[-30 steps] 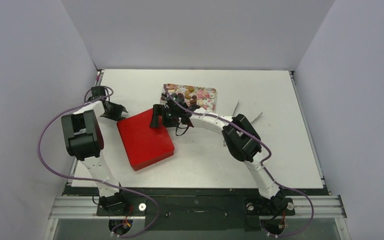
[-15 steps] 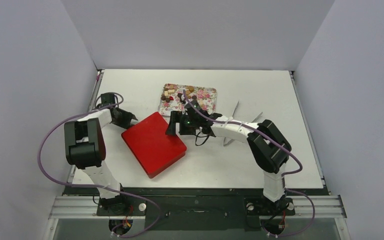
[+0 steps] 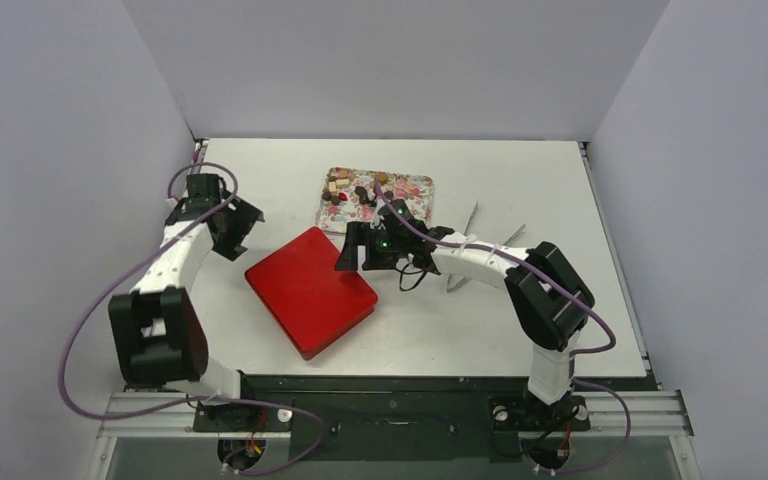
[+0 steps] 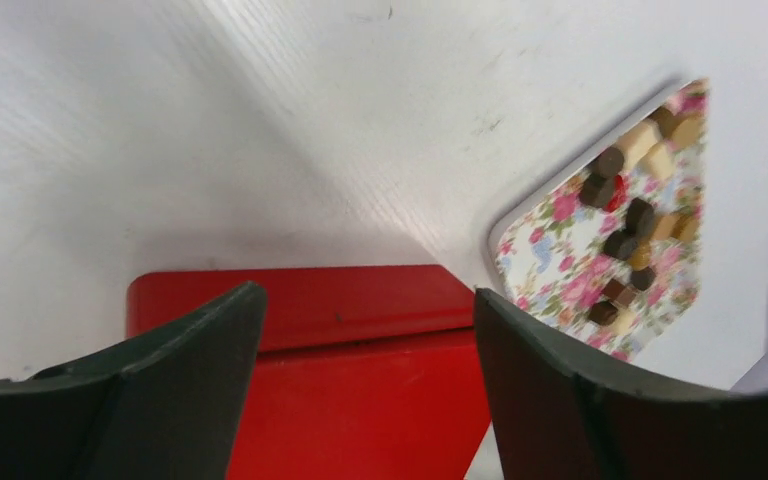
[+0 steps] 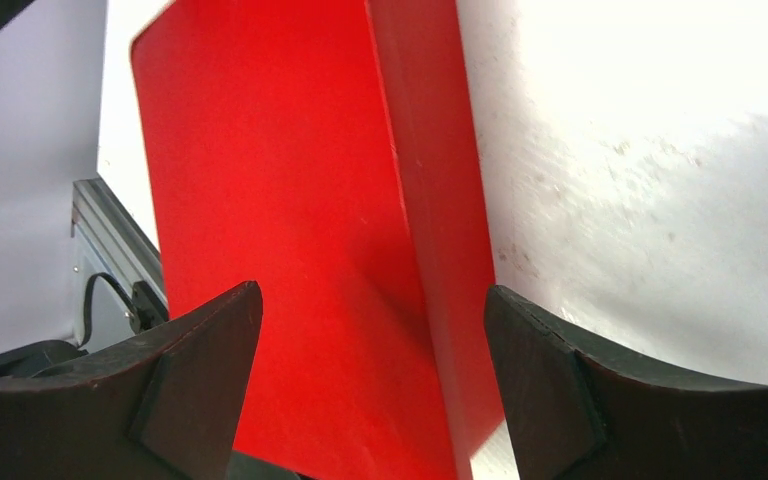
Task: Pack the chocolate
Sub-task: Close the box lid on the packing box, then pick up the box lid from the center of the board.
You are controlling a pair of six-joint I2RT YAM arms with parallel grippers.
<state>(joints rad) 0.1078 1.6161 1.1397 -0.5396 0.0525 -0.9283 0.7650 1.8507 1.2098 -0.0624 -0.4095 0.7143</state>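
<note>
The chocolate (image 3: 360, 190) is several small brown, cream and reddish pieces lying on a floral tray (image 3: 412, 192) at the back middle of the table. The left wrist view shows the chocolate (image 4: 628, 215) on the tray (image 4: 560, 250) beyond the closed red box (image 4: 320, 380). That red box (image 3: 310, 290) lies flat in front of the tray. My left gripper (image 3: 243, 232) stands open just off the box's left corner, touching nothing. My right gripper (image 3: 348, 247) is open over the box's right edge (image 5: 430, 220), with nothing gripped.
White paper pieces (image 3: 472, 216) lie to the right of the tray, beside the right forearm. The white table (image 3: 580, 310) ends at grey walls on three sides. The arm bases sit on a rail (image 3: 390, 410) along the near edge.
The red box slid right and slightly nearer, with the right gripper moving alongside it. The left gripper then drew back from the box's left corner and opened.
</note>
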